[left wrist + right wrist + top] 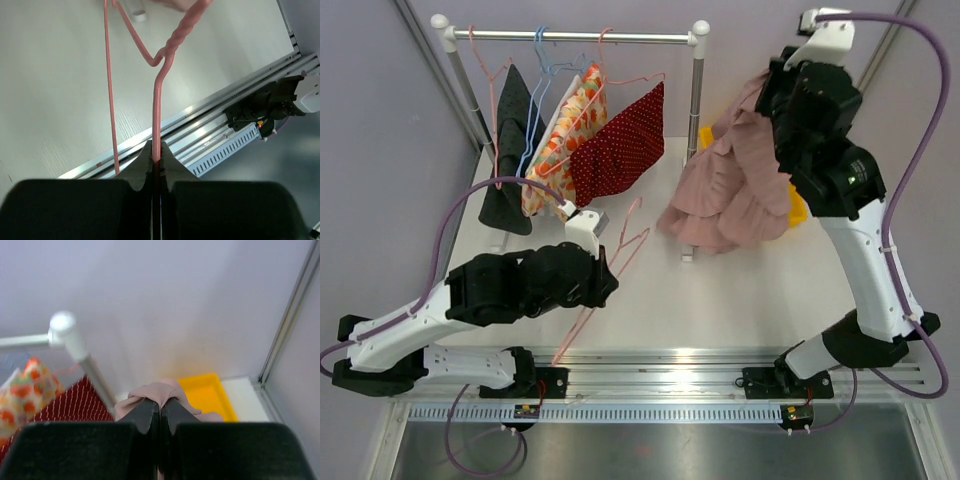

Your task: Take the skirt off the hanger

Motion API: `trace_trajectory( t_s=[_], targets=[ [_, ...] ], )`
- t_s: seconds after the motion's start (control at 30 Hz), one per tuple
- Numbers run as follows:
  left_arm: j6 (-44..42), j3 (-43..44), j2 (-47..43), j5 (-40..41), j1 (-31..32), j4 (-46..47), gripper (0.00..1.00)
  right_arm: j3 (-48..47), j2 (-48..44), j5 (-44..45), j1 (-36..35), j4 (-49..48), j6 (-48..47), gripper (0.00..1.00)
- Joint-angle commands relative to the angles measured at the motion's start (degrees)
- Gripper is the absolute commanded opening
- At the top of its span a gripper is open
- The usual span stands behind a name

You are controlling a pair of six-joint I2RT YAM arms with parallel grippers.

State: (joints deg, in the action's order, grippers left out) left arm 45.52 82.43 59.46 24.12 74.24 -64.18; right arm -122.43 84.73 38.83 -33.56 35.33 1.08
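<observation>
The pink skirt [725,195] hangs in a bunch from my right gripper [767,97], which is shut on a fold of its upper edge; its lower ruffles hang clear of the table. In the right wrist view the pink fabric [161,391] bulges out over the closed fingertips of the right gripper [160,405]. The bare pink wire hanger [620,250] is apart from the skirt, slanting over the table's near middle. My left gripper [608,283] is shut on it. The left wrist view shows the hanger [158,95] pinched upright in the left gripper [156,152].
A clothes rack [570,36] at the back left carries a black garment [510,150], a floral one [565,135] and a red dotted one [620,150] on hangers. A yellow bin [205,390] sits behind the skirt at the back right. A metal rail [670,372] lines the near edge.
</observation>
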Motion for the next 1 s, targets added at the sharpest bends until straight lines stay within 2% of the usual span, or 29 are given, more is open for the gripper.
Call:
trace_trajectory(
  t_s=[0.0,0.13,0.5,0.6,0.7,0.73,0.77,0.8,0.87,0.9,0.97],
  targets=[
    [-2.2,3.5,-0.1,9.1,0.3,3.2,0.00,-10.5,6.4,-4.2,5.2,-0.3,-8.5,0.00],
    [-7.4,8.9,5.4,13.6,-0.5,2.5,0.00,-22.9,15.7,-8.1,10.9,1.0,-5.4,0.00],
    [-17.6,15.1,14.4,6.6,-16.1,12.3,0.00,-24.3,28.4,-20.4,20.4,-3.9,2.0,0.00],
    [-19.5,19.0,16.9,3.9,-20.0,14.3,0.00,-22.8,29.4,-21.7,22.7,-5.4,3.5,0.00],
    [-22.0,24.8,21.2,1.5,-22.8,16.5,0.00,-13.4,28.6,-21.8,24.5,-8.3,6.9,0.00],
    [-23.0,27.1,23.6,0.9,-24.0,17.0,0.00,-6.6,27.4,-22.0,25.0,-8.4,8.3,0.00],
    [-23.5,31.3,25.1,0.3,-24.7,17.2,0.00,-4.2,27.2,-23.2,25.6,-7.3,10.5,0.40],
    [-24.3,33.9,26.5,-0.7,-25.2,17.2,0.00,-2.7,27.4,-25.6,27.0,-2.7,15.1,0.99],
    [-24.9,38.7,31.1,-2.1,-27.0,16.8,0.00,2.4,27.6,-27.8,27.1,1.0,18.9,0.99],
    [-25.1,43.9,34.5,-3.8,-28.3,16.5,0.00,9.5,25.4,-29.4,27.1,0.5,21.4,0.99],
    [-25.0,48.8,37.4,-5.4,-29.6,16.0,0.00,19.2,21.1,-33.8,27.1,-3.8,23.8,0.99]
  ],
)
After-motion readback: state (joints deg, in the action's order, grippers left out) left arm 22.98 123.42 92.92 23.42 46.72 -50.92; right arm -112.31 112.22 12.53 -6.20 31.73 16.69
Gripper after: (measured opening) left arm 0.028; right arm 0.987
